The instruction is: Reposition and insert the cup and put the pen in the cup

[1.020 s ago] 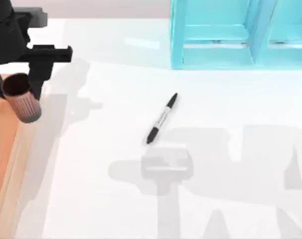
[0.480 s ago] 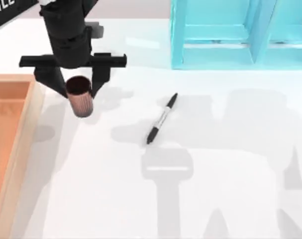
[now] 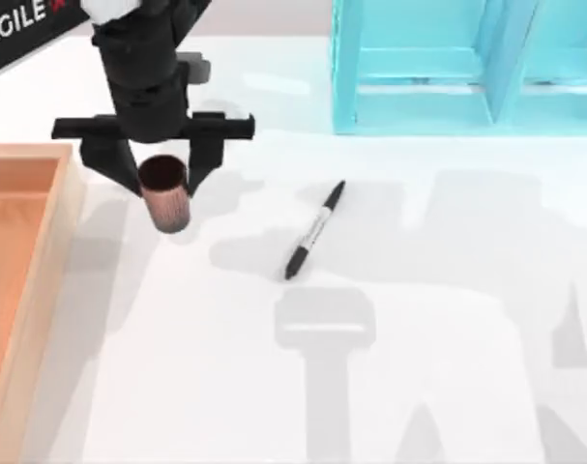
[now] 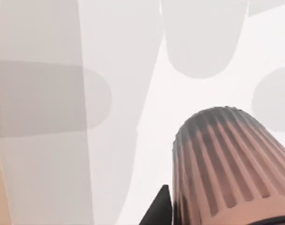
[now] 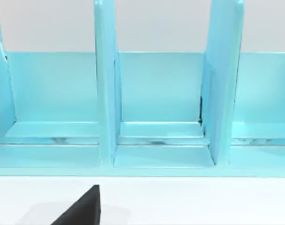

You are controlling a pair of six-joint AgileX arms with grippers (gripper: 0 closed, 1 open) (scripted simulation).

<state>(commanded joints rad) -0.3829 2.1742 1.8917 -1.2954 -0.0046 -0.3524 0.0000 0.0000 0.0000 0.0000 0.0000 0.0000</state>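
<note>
The left claw (image 3: 156,170) is gripping the cup (image 3: 164,193) between its fingers and has been carrying it away from the wooden tray (image 3: 42,242) over the table (image 3: 419,387), pointing downward, while the pen (image 3: 314,230) is lying well to its right, waiting.
</note>
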